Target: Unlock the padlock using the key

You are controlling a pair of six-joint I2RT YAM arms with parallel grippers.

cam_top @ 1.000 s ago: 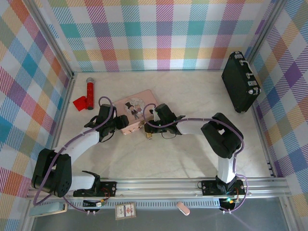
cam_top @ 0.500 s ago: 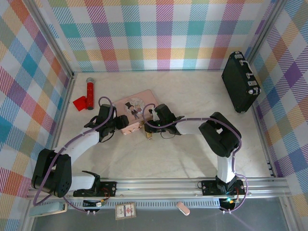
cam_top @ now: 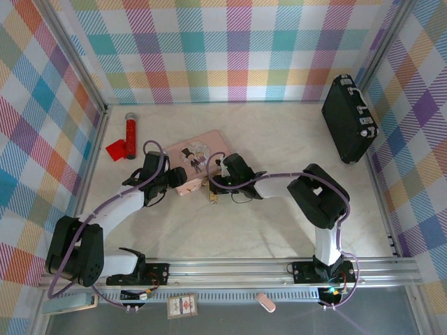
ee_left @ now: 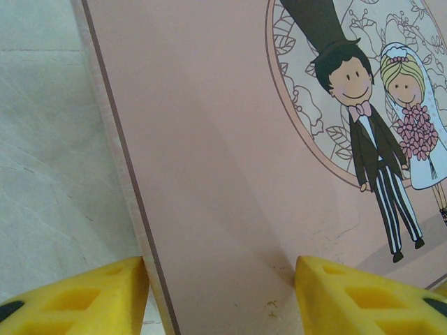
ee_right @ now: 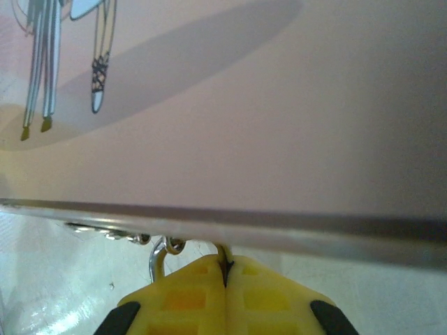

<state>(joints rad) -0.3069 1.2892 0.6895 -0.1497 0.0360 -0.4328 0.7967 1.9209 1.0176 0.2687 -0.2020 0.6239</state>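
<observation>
- Now noted a small shift against one second back: right wrist and elbow drawn slightly leftward, with the padlock (cam_top: 212, 199) dragged a touch left and nearer.
- Read as twisting or tugging at the lock rather than a fresh approach. Unable to confirm release of the shackle (ee_right: 158, 257), so judged unlocking unfinished.
- Located the padlock on the desk (cam_top: 293, 160), just off the near edge of the pink tin (cam_top: 199, 152). Judged from the right wrist view to be hooked to the tin's clasp.
- Found right claw (ee_right: 225, 273) pressed together on a thin dark sliver, taken to be the key (ee_right: 225, 264). Logged right arm as folded low, reaching left across the desk.
- Found left claw (ee_left: 220, 296) spread, one finger either side of the tin's edge, apparently bracing. Logged left arm as low and stretched forward.
</observation>
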